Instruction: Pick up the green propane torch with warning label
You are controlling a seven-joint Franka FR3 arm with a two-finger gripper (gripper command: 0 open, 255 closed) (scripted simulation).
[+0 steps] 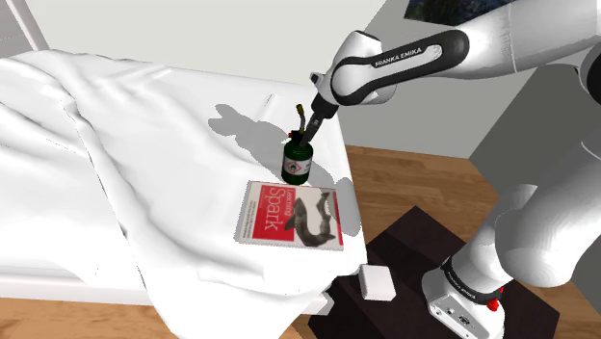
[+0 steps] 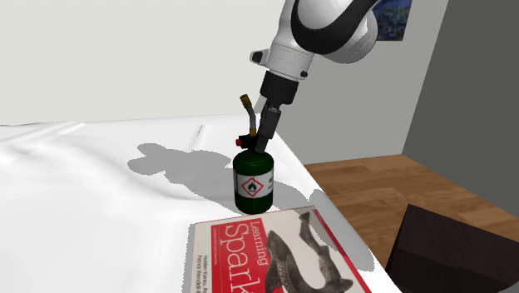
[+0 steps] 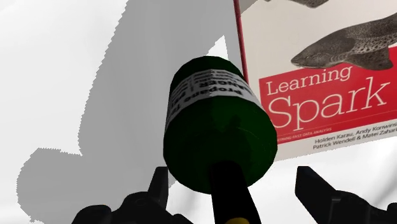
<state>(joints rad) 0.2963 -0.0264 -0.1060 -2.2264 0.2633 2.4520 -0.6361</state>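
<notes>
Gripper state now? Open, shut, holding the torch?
Gripper: open, straddling the top of the green propane torch, not clasping it.

The book [image 2: 266, 254], by the edge of the bed [image 2: 83, 208], is cut off by the second exterior view's bottom edge, so its near end is unseen. In the wrist view the torch [image 3: 216, 127] has its nozzle running out of frame between the fingers [image 3: 315, 184], and the small print on its label [image 3: 210, 86] is unreadable.
</notes>
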